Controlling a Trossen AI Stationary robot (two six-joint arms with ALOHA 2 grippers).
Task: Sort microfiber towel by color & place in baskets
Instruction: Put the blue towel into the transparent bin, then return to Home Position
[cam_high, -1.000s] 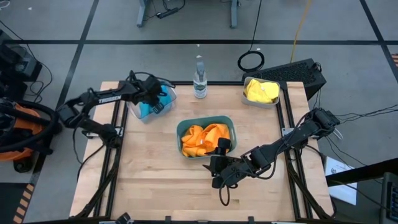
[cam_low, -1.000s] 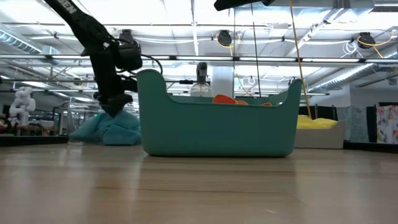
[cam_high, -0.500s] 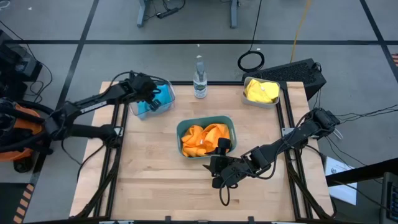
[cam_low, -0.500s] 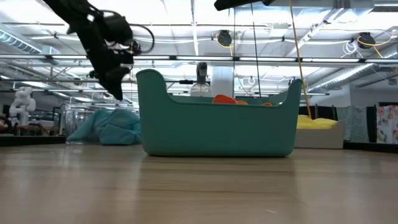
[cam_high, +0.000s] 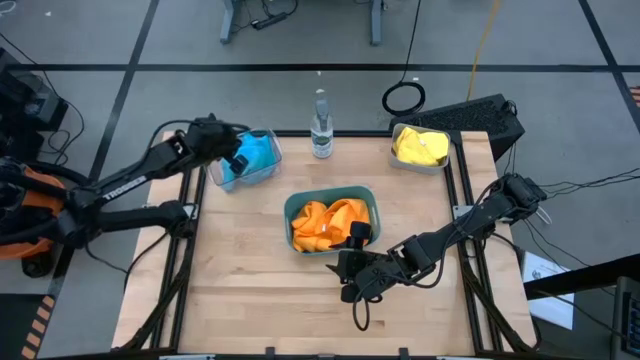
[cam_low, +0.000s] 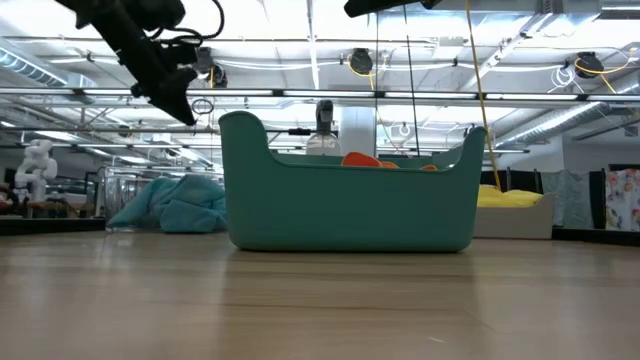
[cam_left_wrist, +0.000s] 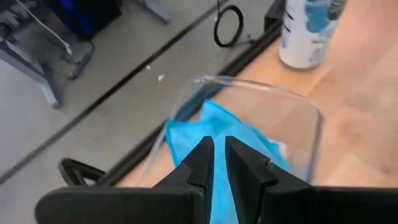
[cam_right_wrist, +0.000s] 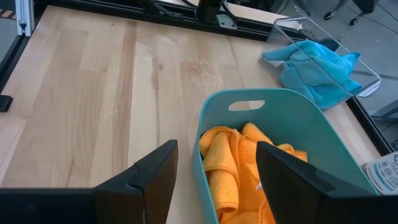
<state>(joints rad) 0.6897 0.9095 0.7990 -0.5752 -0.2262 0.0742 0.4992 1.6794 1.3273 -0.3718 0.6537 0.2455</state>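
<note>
The clear tub (cam_high: 273, 153) at the table's far left holds blue towels (cam_high: 252, 158), also seen as blue towels (cam_left_wrist: 231, 134) in the left wrist view. My left gripper (cam_high: 233, 152) hangs above that tub's left end, raised clear of the cloth (cam_low: 170, 205), fingers (cam_left_wrist: 200, 158) nearly together and empty. The teal tub (cam_high: 330, 190) in the middle holds orange towels (cam_high: 328, 222). Yellow towels (cam_high: 420, 146) fill the pale grey tub (cam_high: 440, 165) at the far right. My right gripper (cam_right_wrist: 216, 177) rests open just near of the teal tub (cam_right_wrist: 273, 102).
A clear bottle (cam_high: 320, 125) stands at the far edge between the clear and grey tubs. Bare wooden tabletop (cam_high: 240, 280) lies to the left and near side of the teal tub. The right arm (cam_high: 450, 235) stretches low across the table's near right part.
My left gripper has risen out of the clear tub, off the blue towels. The blue towels stay heaped in the tub.
</note>
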